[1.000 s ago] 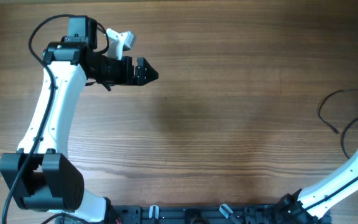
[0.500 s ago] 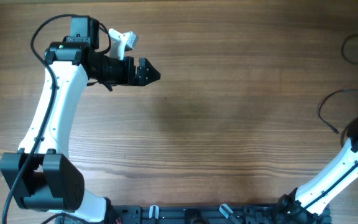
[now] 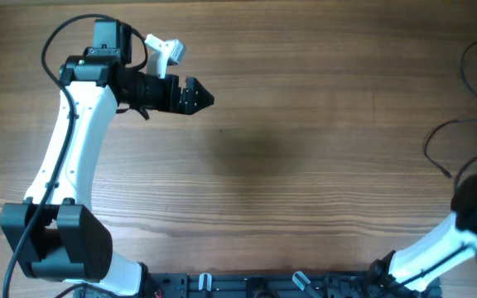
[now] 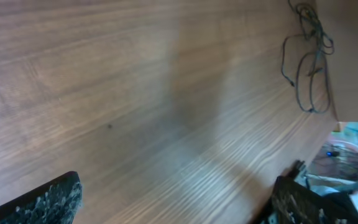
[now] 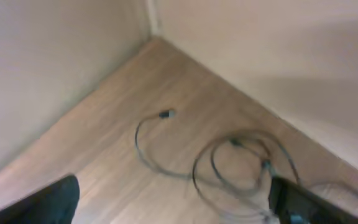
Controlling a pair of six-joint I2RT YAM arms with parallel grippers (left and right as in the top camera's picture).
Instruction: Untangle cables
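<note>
Overhead, the cables (image 3: 439,142) lie as thin black strands just ahead of the right arm (image 3: 470,217), at the far right edge of the table (image 3: 288,165). They are well apart from the left gripper (image 3: 199,98), which hovers over bare wood with jaws wide and empty.

From the right wrist, the right gripper (image 5: 176,205) also stands wide and holds nothing. The cables sit just ahead of and below its fingertips, in overlapping loops.

The step in hand looks like choosing a fresh grasp, with the tangle not yet cleared. The next move probably calls for lowering onto one strand only, perhaps near the free plug end (image 5: 166,114), then closing narrow and drawing it clear of the loops.

Count: two arms, two grippers. There seem to be at least two strands, but the overlap hides the exact number. One plug end is plain, and another is possible.
</note>
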